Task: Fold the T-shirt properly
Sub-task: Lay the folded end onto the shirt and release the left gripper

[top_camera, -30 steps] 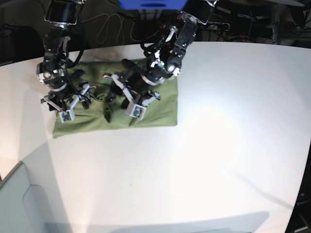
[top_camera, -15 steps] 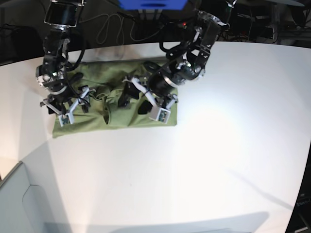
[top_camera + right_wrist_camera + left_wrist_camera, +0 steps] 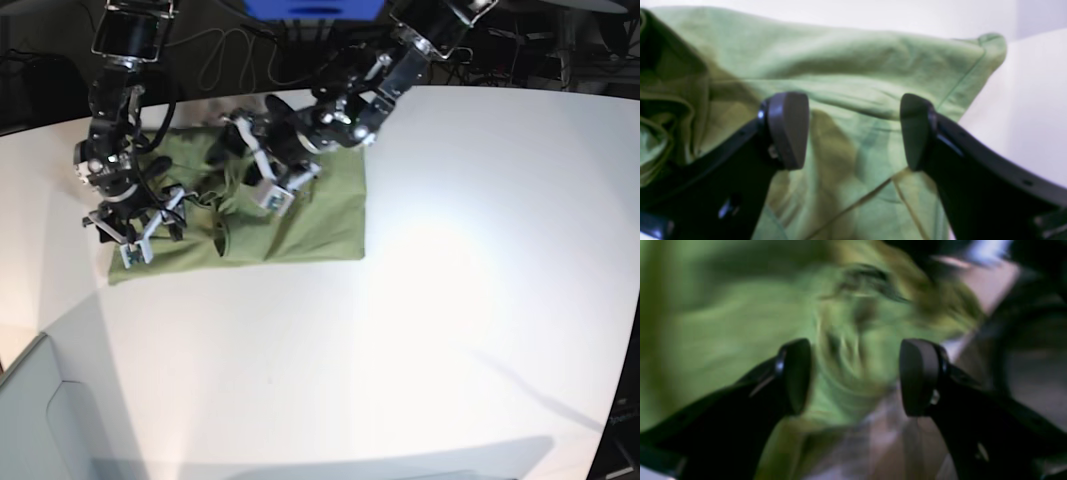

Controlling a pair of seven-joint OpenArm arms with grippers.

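In your left wrist view, blurred, the left gripper (image 3: 855, 376) gapes wide and empty over bunched T-shirt (image 3: 740, 323). In your right wrist view, the right gripper (image 3: 853, 131) is equally wide, holding nothing, above the cloth's hemmed corner. In the base view, the shirt's long axis runs across the table (image 3: 450, 300); the right arm hangs over its left end, the left arm near its middle.

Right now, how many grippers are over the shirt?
2. The right gripper hangs open over the T-shirt at its left end in the base view; the left gripper hangs open near its middle.
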